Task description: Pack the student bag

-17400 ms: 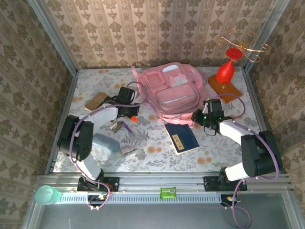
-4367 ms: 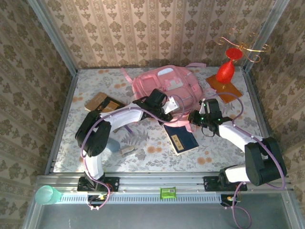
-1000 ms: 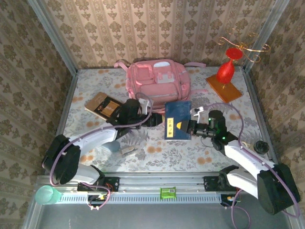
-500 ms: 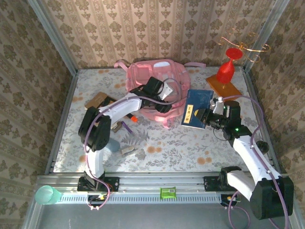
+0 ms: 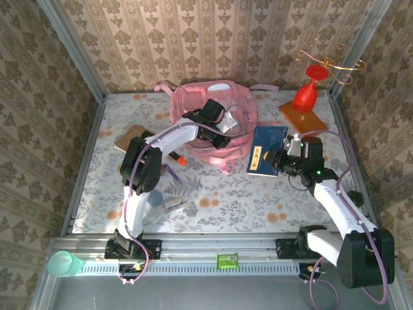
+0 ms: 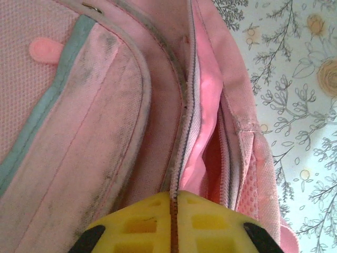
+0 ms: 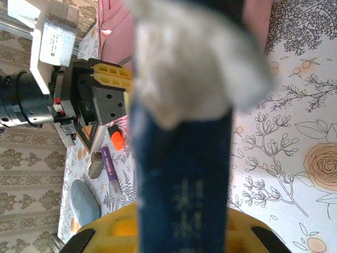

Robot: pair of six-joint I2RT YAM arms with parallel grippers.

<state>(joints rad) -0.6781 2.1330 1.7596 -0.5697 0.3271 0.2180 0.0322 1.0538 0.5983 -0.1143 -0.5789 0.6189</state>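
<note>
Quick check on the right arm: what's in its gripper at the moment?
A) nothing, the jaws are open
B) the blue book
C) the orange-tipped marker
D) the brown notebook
B: the right gripper is shut on the blue book, holding it just to the right of the student bag; the right wrist view shows the book's dark blue cover clamped between the yellow fingers.

The student bag [image 5: 188, 106] lies at the far middle of the table [image 5: 213, 200], front side up. Its soft pink fabric is slumped and creased, and pale straps trail off both far corners. Seen close from the left wrist, the cloth looks smudged, a grey-green stripe edges one pocket, and one zip gapes open on brighter pink lining.
</note>
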